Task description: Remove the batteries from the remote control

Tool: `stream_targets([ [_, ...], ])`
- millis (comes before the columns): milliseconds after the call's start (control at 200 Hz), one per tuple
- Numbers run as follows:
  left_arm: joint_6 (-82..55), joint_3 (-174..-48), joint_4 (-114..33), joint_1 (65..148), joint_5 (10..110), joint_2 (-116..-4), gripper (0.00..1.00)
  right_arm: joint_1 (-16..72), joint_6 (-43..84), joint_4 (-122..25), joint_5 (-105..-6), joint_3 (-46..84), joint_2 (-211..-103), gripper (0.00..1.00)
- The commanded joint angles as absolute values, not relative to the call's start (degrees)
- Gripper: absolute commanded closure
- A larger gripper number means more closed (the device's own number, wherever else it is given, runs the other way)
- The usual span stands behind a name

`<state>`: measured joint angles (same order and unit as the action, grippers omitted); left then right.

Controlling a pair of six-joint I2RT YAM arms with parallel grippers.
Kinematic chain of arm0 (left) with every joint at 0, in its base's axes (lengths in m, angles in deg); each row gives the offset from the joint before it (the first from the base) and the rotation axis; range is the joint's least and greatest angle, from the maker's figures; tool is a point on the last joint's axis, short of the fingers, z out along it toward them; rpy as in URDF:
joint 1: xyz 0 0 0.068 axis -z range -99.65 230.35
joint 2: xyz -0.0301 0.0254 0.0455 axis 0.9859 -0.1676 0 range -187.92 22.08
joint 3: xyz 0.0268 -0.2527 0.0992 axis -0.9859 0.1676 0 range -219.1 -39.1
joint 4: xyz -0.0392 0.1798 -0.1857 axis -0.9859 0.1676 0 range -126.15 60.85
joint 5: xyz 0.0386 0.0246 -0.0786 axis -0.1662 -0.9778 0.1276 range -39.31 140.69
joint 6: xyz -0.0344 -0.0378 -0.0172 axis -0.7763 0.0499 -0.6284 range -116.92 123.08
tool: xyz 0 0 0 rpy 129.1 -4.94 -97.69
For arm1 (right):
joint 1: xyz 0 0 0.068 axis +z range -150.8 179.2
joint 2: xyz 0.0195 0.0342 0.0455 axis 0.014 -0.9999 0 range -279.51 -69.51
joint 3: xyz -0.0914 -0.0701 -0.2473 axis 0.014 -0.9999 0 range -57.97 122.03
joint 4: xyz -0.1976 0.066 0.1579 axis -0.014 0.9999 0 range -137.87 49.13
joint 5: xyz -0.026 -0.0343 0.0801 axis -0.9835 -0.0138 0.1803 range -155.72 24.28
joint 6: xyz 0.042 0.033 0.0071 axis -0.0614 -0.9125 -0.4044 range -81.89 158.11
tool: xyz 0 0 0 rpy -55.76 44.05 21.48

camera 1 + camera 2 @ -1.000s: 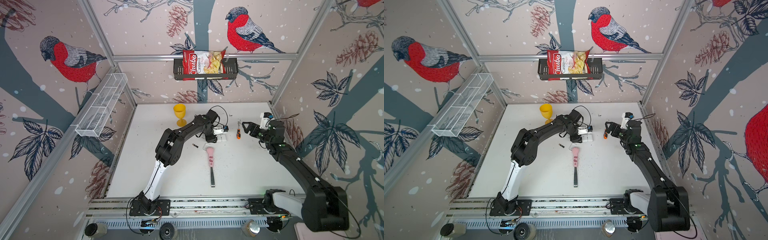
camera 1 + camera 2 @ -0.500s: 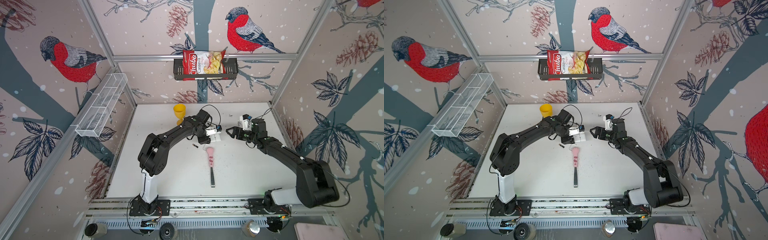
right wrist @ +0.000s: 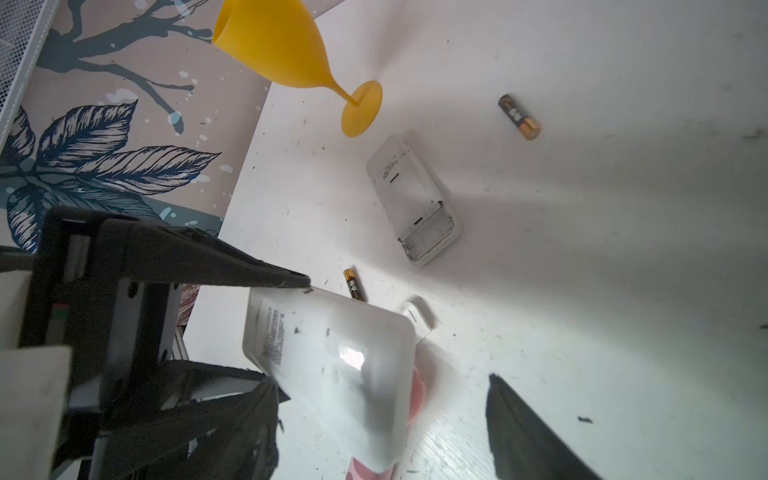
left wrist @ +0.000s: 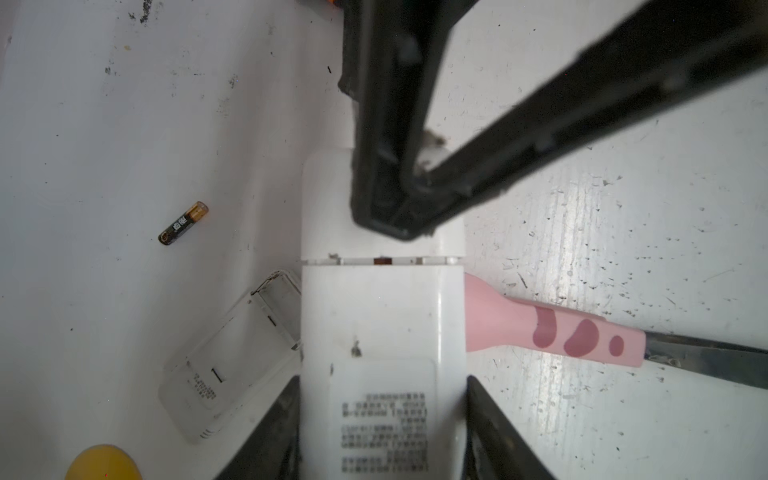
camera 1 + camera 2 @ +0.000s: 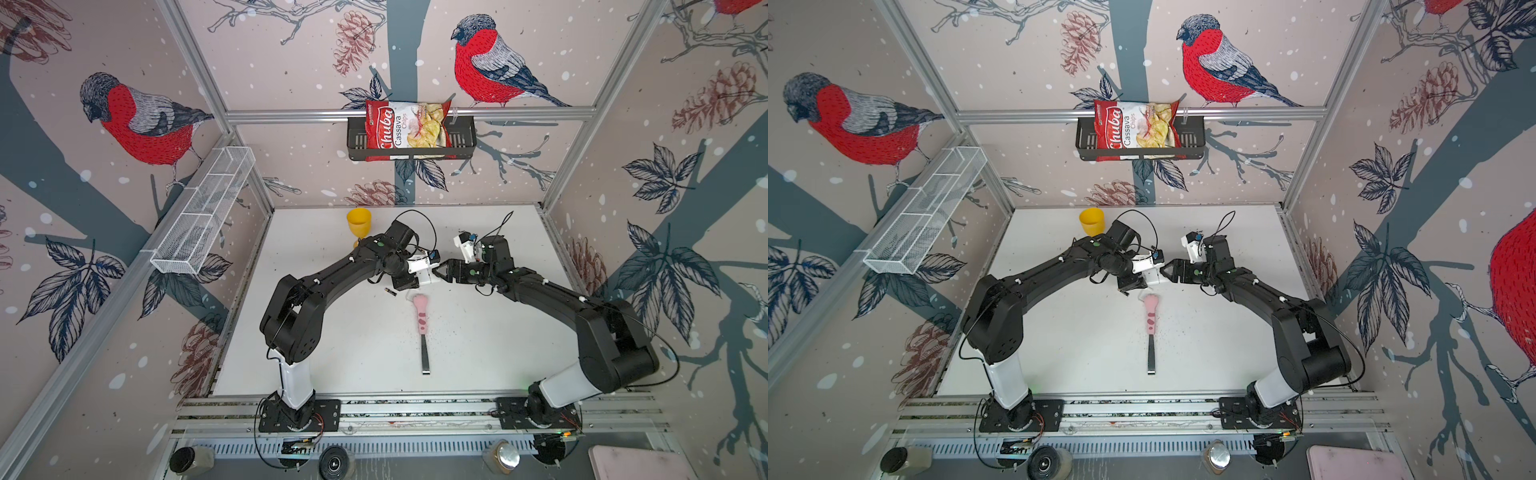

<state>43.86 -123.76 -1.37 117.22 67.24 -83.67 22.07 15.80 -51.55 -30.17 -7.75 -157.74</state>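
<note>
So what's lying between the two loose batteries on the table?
The white battery cover lies between one battery and the other battery, touching neither; the right wrist view shows it.

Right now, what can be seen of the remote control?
The remote control is a white plastic slab with rounded corners, scuffed, with a cross seam and a blurred printed label on one face. The left gripper clamps its label end, holding it over the pink handle; the open right gripper straddles the far end. A detached white cover lies nearby.
</note>
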Motion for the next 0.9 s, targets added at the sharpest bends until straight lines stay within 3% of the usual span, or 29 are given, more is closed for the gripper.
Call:
stream_targets([
  [0,43.65,-123.63,-2.92,117.18,68.7,-82.61,0.57,22.57,16.91,-50.66,-28.63,-7.08,-158.16,0.22],
  [240,43.16,-123.42,-3.65,117.07,69.39,-81.69,0.58,23.97,17.22,-49.54,-29.94,-4.99,-160.02,0.24],
  [480,43.24,-124.04,-3.94,116.99,69.83,-82.25,0.58,23.92,17.56,-48.84,-30.72,-4.62,-160.04,0.34],
  [620,43.25,-124.36,-3.81,116.87,69.87,-82.42,0.58,23.94,17.78,-48.35,-31.42,-4.4,-160.04,0.46],
  [896,43.19,-124.53,-3.63,116.56,70.1,-82.38,0.58,23.84,18.19,-47.51,-33.65,-4.18,-159.25,0.56],
])
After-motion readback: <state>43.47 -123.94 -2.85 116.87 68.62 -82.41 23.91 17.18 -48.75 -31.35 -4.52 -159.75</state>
